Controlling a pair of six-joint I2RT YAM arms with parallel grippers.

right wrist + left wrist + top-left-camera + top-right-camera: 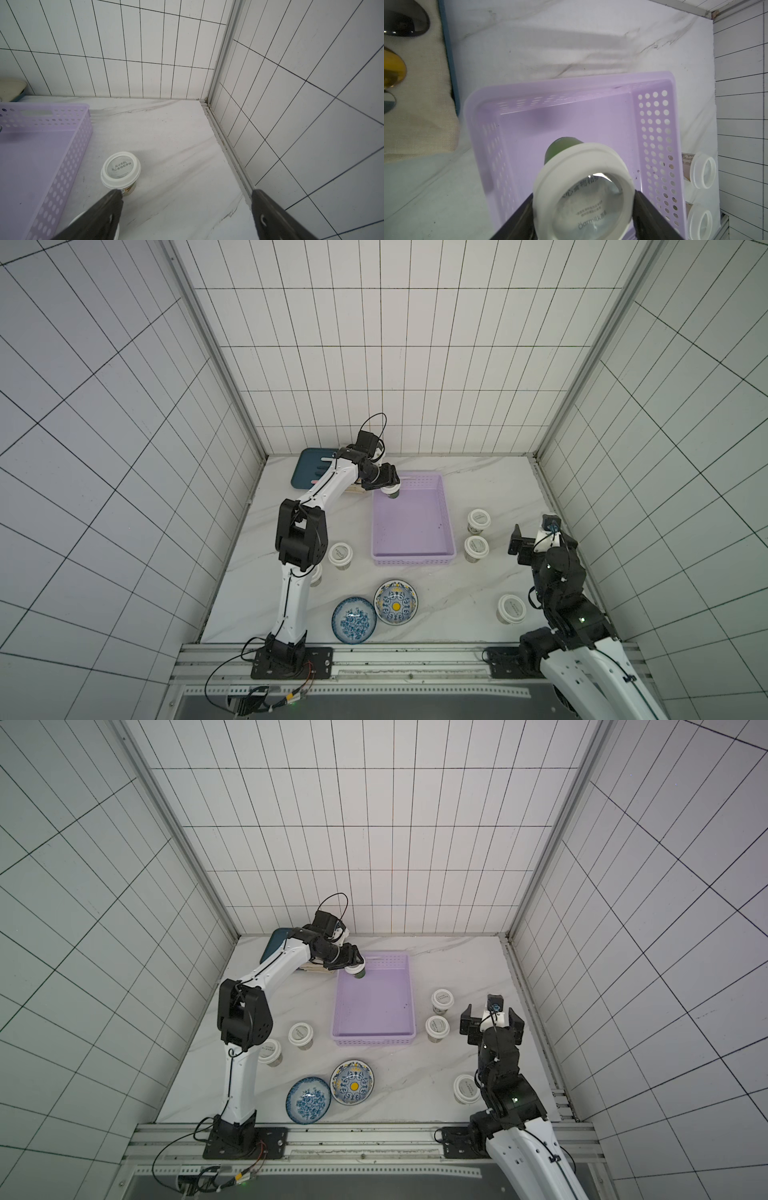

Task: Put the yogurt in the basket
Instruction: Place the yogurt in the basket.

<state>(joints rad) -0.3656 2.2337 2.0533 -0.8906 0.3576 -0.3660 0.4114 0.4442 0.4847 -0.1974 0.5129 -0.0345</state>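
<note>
Lilac perforated basket (415, 561), round white-lidded yogurt (583, 195)

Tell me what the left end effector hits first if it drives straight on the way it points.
Probably the floor of the basket: the left end effector, shut on a yogurt cup, points down into its far end. The cup's base would land first; depth is unclear.

Both arms, left arm (297, 597) and right arm (582, 672), are white shells with chunky black joint housings (299, 539). Black base plates (291, 662) sit on the aluminium rail (415, 659), thin black cables (285, 605) run along the links, and the right gripper (187, 194) has flat charcoal fingers (99, 218).
</note>
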